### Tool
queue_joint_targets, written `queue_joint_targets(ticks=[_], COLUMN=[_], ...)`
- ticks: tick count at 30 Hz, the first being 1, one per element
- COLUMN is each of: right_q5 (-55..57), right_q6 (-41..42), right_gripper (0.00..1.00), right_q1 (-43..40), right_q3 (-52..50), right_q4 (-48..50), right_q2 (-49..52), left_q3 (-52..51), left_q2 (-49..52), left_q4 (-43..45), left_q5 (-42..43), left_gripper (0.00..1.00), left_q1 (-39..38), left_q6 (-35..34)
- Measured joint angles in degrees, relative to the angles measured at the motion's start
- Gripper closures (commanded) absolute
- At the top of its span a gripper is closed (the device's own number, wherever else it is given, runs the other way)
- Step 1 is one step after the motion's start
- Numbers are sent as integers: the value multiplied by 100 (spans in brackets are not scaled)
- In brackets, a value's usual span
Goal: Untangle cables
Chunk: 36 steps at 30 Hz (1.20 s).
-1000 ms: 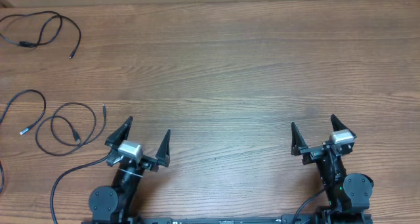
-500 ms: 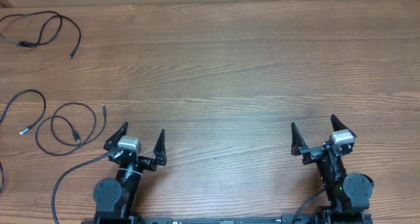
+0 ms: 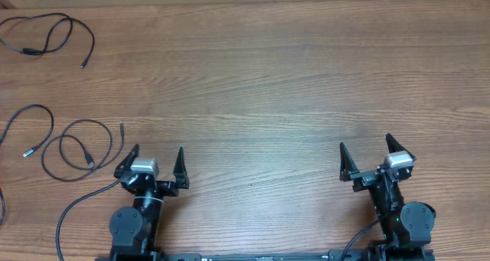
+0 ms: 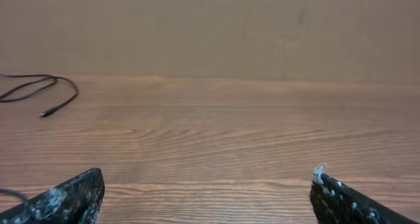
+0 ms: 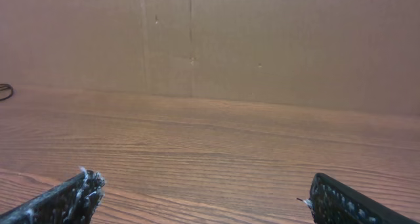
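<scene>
Black left pincer [image 3: 158, 151] wide, shifted left nearer cables [image 3: 90, 162] | right pincer [image 3: 366, 143] wide, unmoved | cables unchanged

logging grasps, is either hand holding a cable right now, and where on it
Nothing is held. The left hand and right hand are both open; the cables lie untouched.

Left arm [image 3: 134, 223] and right arm [image 3: 403, 215] are black, with silver wrist blocks [image 3: 145, 167] and scuffed, pointed gripper fingers [image 4: 65, 198].
</scene>
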Motion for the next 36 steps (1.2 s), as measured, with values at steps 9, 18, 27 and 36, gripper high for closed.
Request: queue_joint_targets(ticks=[9, 18, 27, 36], right_q5=[0, 0, 0, -2], right_q6=[-4, -2, 0, -2], right_gripper=[0, 0, 0, 0], right_q1=[0, 0, 0, 0], right_q3=[0, 0, 0, 0], right_q4=[0, 0, 2, 2], right_q2=[0, 0, 0, 0], left_q3=[0, 0, 0, 0], left_q2=[0, 0, 0, 0], left_q4=[-15, -15, -15, -15], left_q5=[-304, -297, -258, -258], left_gripper=[0, 1, 1, 0], left_q1=[105, 105, 105, 105], left_q6=[7, 50, 50, 50])
